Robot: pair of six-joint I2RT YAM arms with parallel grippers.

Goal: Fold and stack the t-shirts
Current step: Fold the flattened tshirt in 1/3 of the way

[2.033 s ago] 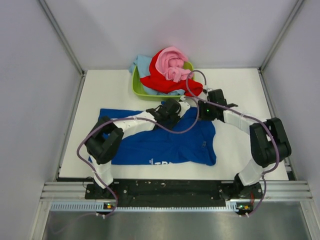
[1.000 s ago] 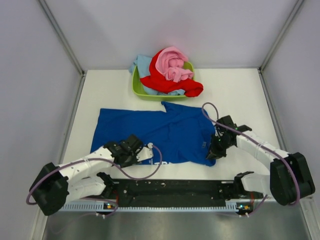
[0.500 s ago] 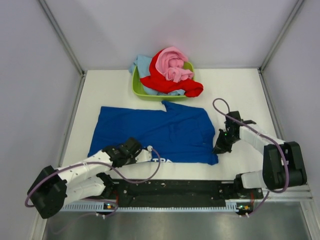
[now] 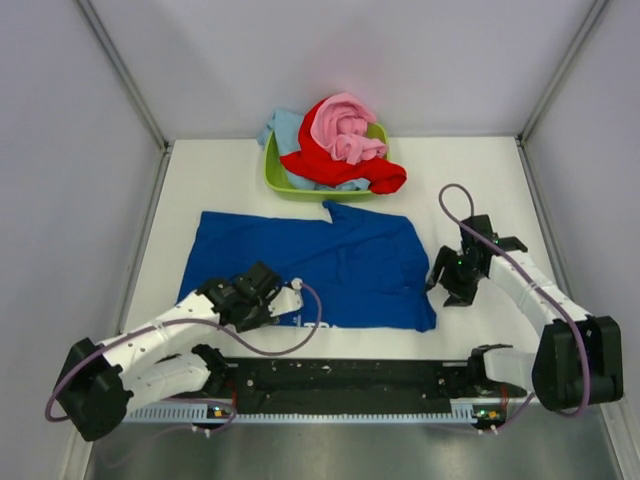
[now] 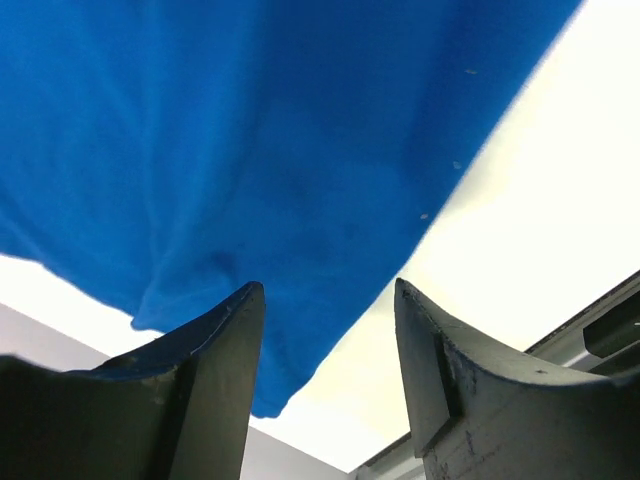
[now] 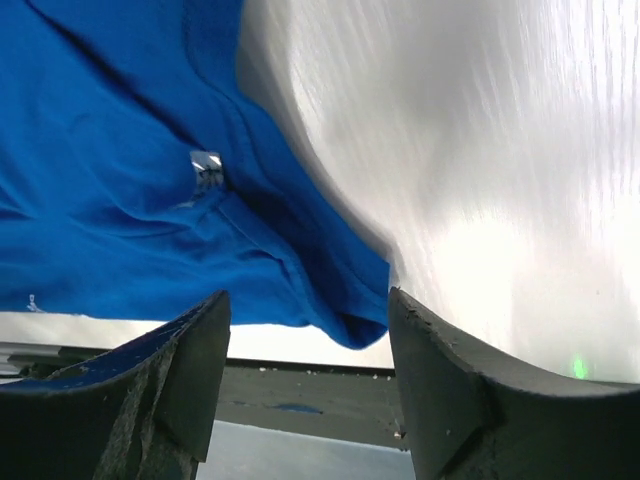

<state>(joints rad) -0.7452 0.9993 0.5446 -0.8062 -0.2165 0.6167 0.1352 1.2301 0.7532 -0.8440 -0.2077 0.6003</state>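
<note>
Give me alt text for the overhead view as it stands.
A blue t-shirt lies spread flat on the white table, the left gripper over its near edge and the right gripper just off its right edge. Behind it, a green tub holds a heap of red, pink and light blue shirts.

We see a white counter (image 4: pixel 490 170) boxed in by pale grey walls (image 4: pixel 60 200) on three sides, with aluminium struts (image 4: pixel 120 68) in the far corners. A black rail (image 4: pixel 340 375) lines its near edge under soft, even light.
</note>
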